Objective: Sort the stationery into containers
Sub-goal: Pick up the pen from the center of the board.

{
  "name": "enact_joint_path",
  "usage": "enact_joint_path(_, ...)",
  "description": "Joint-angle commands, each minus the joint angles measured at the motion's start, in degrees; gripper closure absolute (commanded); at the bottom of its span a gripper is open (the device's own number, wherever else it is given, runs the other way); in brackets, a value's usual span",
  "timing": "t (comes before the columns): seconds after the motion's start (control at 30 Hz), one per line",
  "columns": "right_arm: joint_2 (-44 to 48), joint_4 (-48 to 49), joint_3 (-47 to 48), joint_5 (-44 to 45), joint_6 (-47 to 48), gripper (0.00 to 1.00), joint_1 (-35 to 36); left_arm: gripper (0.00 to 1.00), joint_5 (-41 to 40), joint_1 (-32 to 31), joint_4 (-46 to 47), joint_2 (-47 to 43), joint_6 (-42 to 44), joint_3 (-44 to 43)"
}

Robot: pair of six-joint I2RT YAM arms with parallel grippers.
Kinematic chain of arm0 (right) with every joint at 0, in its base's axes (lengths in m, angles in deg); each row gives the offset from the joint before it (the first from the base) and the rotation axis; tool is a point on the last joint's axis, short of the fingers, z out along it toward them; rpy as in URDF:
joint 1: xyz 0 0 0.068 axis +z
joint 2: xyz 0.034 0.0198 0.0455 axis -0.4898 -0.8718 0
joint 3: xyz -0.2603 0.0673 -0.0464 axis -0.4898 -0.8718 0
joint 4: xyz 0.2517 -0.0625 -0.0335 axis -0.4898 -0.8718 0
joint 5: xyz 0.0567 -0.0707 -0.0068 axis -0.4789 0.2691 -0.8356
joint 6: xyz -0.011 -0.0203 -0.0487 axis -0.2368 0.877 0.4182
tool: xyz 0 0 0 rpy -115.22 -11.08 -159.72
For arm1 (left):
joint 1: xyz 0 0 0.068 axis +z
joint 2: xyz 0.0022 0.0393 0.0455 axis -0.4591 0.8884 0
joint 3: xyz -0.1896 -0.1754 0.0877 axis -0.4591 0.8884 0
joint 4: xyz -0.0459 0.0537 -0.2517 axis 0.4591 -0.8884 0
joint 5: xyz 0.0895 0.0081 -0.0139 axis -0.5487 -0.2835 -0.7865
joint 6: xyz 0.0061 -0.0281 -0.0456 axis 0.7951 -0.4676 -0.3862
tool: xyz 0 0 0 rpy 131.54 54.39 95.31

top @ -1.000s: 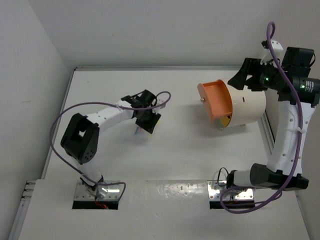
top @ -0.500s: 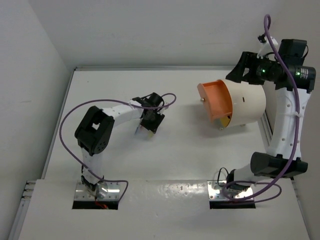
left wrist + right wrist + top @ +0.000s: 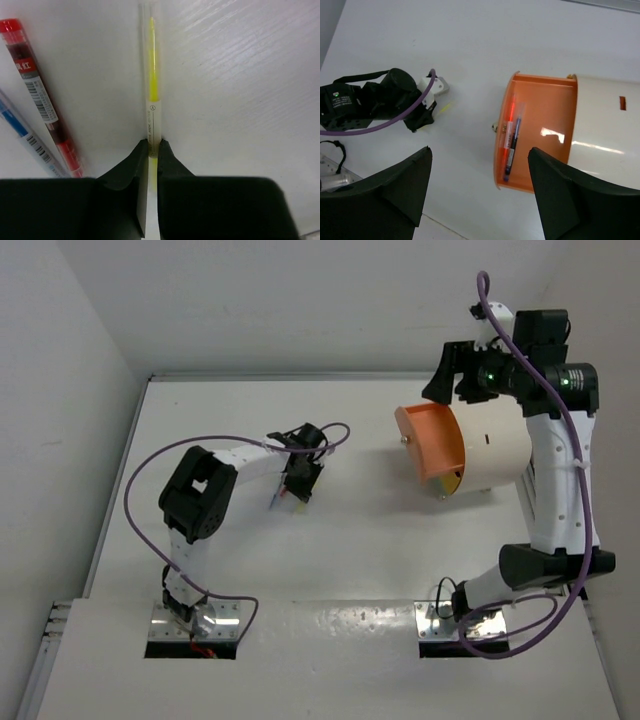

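**Left arm.** The left gripper (image 3: pixel 153 150) is clenched on the middle of a thin clear-barrelled pen with a yellow core (image 3: pixel 152 85). Its 2 black fingers (image 3: pixel 125 172) pinch the barrel from either side. The pen lies along the white table (image 3: pixel 240 75), pointing away from the camera. To its left, apart from it, lie a clear pen with a red cap (image 3: pixel 37 90) and, beside that, a pen with blue markings (image 3: pixel 20 132), which is cut off by the frame edge.

**Right arm.** The right gripper (image 3: pixel 479 155) is spread wide and grasps nothing. It hangs above the slid-out orange drawer (image 3: pixel 540 130) of the cream drum-shaped container (image 3: pixel 495 445). 2 pens lie side by side against the drawer's front wall: an orange-red pen (image 3: pixel 509 125) and a dark blue pen (image 3: pixel 514 145).

**Layout.** In the top view the container stands on the table's far right, well apart from the left gripper.
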Motion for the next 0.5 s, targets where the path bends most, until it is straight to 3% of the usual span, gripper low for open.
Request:
enact_joint_path(0.0, -1.1, 4.5, 2.4, -0.8, -3.5, 0.23, 2.2, 0.94, 8.3, 3.2, 3.7, -1.1, -2.3, 1.9)
enact_joint_path(0.1, -2.6, 5.3, 5.0, -0.9, -4.6, 0.24, 5.5, 1.0, 20.2, 7.0, 11.9, -9.8, -4.9, 4.6)
enact_joint_path(0.2, -3.0, 6.6, 5.7, -3.1, -6.0, 0.24, 8.6, 1.0, 28.5, 9.3, 20.0, -20.4, -10.8, 3.8)
enact_joint_path(0.3, -2.5, 9.7, 4.3, -5.5, -7.3, 0.24, 11.8, 1.0, 34.7, 11.9, 27.7, -24.8, -16.3, 1.9)
enact_joint_path(0.47, -5.2, 13.9, 5.9, -8.2, -12.1, 0.24, 16.7, 1.0, 41.6, 15.1, 53.3, -30.9, -31.8, 5.1)
